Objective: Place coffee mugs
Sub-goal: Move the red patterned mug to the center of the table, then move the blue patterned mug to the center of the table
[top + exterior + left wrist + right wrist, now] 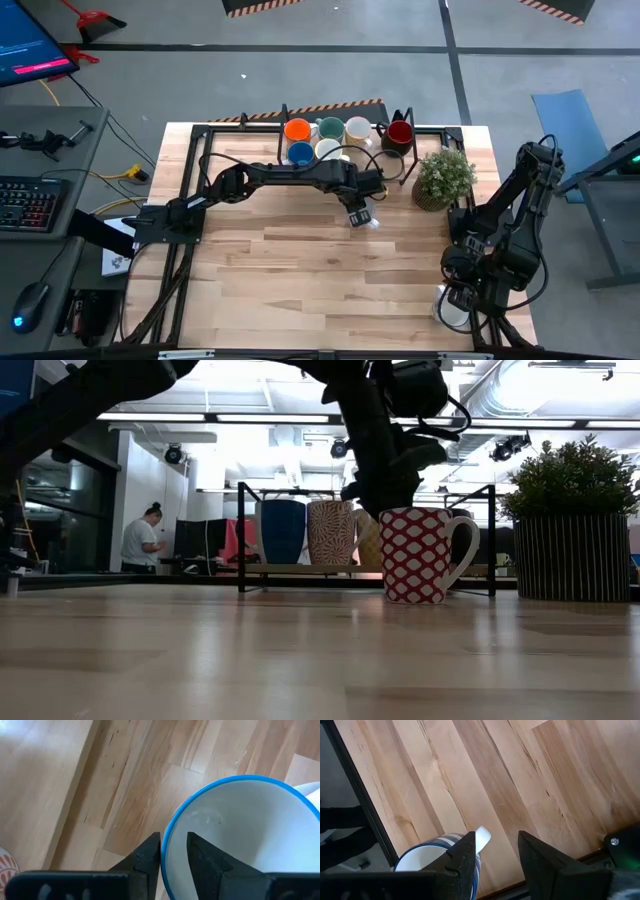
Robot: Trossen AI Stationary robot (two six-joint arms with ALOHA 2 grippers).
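Red-patterned mug [417, 554], apparently blue-rimmed [240, 835]

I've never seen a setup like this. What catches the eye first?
Probably the cluster of bright mugs at the table's far edge, with a bushy potted plant to their right. Then the left end effector, mid-table, straddling the rim of a red-and-white patterned mug.

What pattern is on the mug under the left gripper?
Red with white diamond shapes on the mug; clearest in the low view.
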